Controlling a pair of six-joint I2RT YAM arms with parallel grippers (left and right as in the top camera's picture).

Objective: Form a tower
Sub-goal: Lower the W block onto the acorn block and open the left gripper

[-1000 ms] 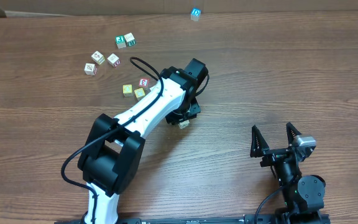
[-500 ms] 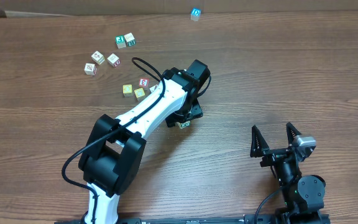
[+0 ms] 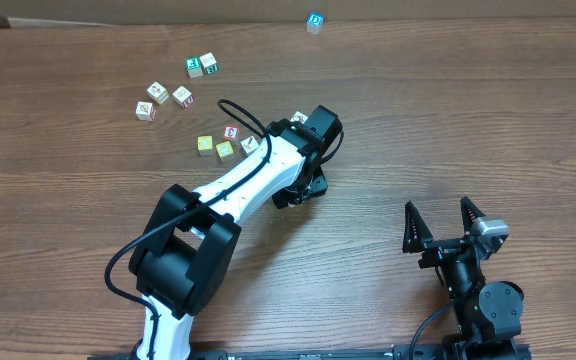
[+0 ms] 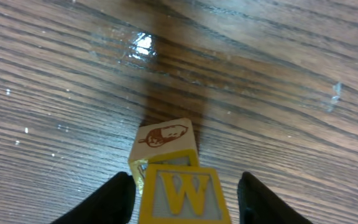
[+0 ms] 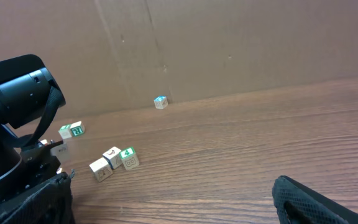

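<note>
My left gripper (image 4: 185, 200) stands open with its jaws on either side of a yellow-edged cube marked "W" (image 4: 182, 194), a thin gap on each side. Just beyond it lies a yellow-edged cube with a brown picture on top (image 4: 164, 135), touching or partly under the W cube. What is beneath the W cube is hidden, so I cannot tell if a tower stands there. In the overhead view the left gripper (image 3: 298, 190) covers both cubes. My right gripper (image 3: 436, 206) rests open and empty at the near right.
Loose cubes lie behind the left arm: a green pair (image 3: 201, 66), several white ones (image 3: 158, 92), several by the forearm (image 3: 225, 149), and one at the wrist (image 3: 299, 118). A green "4" cube (image 5: 128, 155) sits among them. A blue cube (image 3: 314, 22) lies by the cardboard wall.
The left gripper has shifted a little toward me and right over the cube that showed at its tip, which it now hides. A cube beside its wrist has come into view. The right arm is still.
</note>
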